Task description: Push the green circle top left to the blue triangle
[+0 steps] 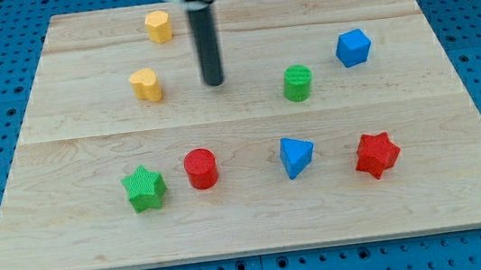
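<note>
One green circle, likely light, rigid and easy to slide, sits on the wooden surface, above the blue triangle. Our tip rests well to its left. We have no hand; contact probably belongs on its right side.

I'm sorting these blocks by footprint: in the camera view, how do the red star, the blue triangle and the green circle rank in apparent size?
1. red star block, largest.
2. blue triangle block.
3. green circle block, smallest, though it sits farther toward the view's top, so distance may exaggerate this.
</note>
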`<move>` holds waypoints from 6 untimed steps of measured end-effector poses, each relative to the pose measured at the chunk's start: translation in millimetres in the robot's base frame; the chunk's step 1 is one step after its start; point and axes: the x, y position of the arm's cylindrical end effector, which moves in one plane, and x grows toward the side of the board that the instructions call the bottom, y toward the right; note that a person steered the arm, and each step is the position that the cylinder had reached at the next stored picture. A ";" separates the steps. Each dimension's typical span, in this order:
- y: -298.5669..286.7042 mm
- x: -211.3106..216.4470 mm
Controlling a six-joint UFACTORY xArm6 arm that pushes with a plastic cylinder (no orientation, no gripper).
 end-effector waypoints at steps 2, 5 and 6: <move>87.2 24.2; 110.6 61.5; 61.9 88.6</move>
